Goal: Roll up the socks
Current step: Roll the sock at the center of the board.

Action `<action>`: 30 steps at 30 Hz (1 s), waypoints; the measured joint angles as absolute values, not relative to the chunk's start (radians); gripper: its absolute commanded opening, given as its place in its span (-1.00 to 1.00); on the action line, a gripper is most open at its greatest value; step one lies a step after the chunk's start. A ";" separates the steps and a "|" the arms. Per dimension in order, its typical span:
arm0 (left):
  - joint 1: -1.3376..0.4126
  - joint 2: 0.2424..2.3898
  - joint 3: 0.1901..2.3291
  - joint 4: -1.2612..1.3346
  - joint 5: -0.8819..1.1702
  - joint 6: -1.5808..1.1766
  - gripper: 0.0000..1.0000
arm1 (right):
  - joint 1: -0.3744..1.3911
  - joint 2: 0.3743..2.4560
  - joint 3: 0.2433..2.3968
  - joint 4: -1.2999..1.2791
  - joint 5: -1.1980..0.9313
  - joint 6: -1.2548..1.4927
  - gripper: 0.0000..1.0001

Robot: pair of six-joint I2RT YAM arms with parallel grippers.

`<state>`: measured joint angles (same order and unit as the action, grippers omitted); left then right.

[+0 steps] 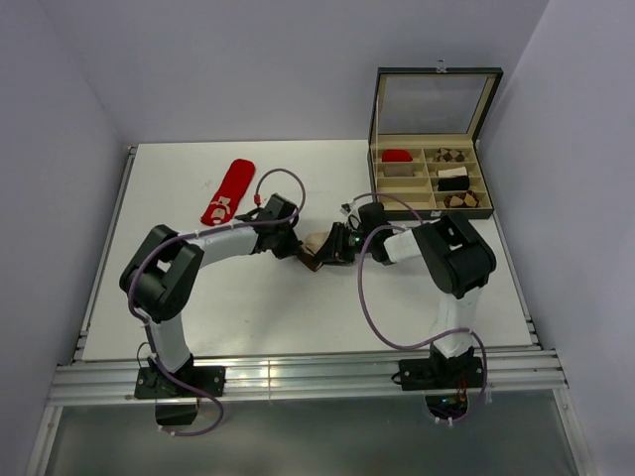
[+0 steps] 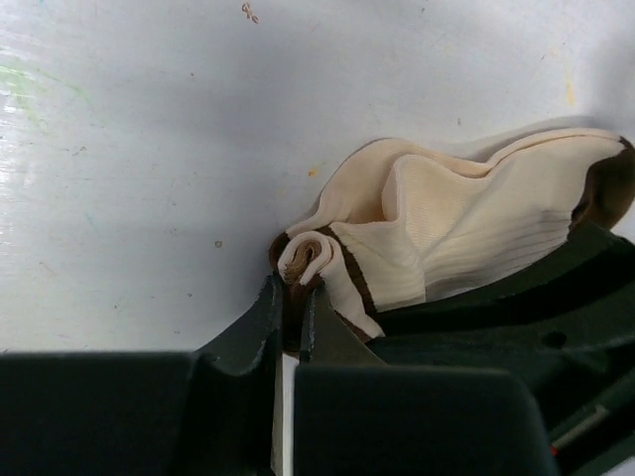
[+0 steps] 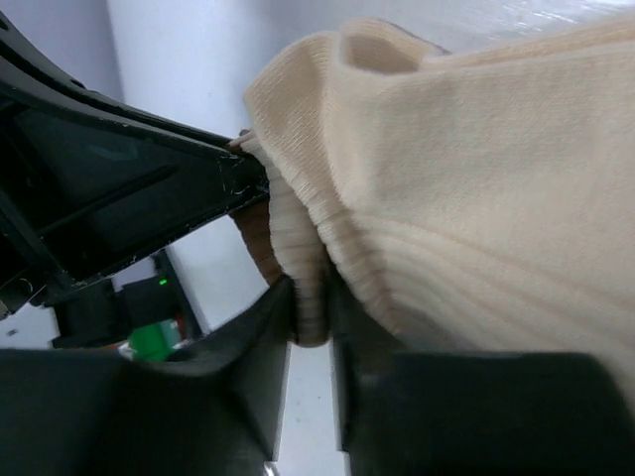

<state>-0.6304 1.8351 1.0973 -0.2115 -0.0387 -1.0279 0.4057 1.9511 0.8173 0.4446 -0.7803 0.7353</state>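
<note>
- Left pincer (image 2: 298, 288) is pressed together on the rolled, brown-banded edge of the cream sock (image 2: 466, 228). The little curl of fabric is caught right at its tips.
- Right pincer (image 3: 313, 297) meets the same sock from the opposite side. A ribbed fold sits between its fingers, which stand close on either side and are opening.
- The cream sock is bunched up between the two pincers, with its lower folds resting on the white tabletop (image 1: 298, 307). It sits near the open box (image 1: 427, 214), just off the box's near corner on the left arm's side, and does not touch it.
- From the left wrist, the sock's brown tip shows at the end farthest from the pinched band.
- The red sock (image 1: 229, 191) lies flat and stretched out, well apart from the box, about level with it on the left arm's side. Its white marks are at the nearer end.
- The box has its lid (image 1: 435, 99) standing upright. Its compartments hold brown-patterned bundles (image 1: 451, 156), a black-and-white bundle (image 1: 453, 179) and a red item (image 1: 397, 156).
</note>
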 measured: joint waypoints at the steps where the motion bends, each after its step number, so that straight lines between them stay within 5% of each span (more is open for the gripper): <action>1: -0.630 1.837 1.106 -0.226 -0.041 -1.021 -0.99 | 0.413 1.934 0.813 0.430 -0.757 0.718 -0.24; 6: -0.635 1.842 1.154 -0.327 -0.067 -0.971 -0.99 | 0.483 1.784 0.776 0.333 -0.574 0.596 0.02; 15: -0.635 1.869 1.242 -0.471 -0.091 -0.884 -0.99 | 0.700 1.557 0.727 0.287 -0.142 0.384 0.11; 30: -0.633 1.880 1.257 -0.487 -0.077 -0.871 -0.99 | 0.957 1.685 0.761 0.343 0.195 0.142 0.12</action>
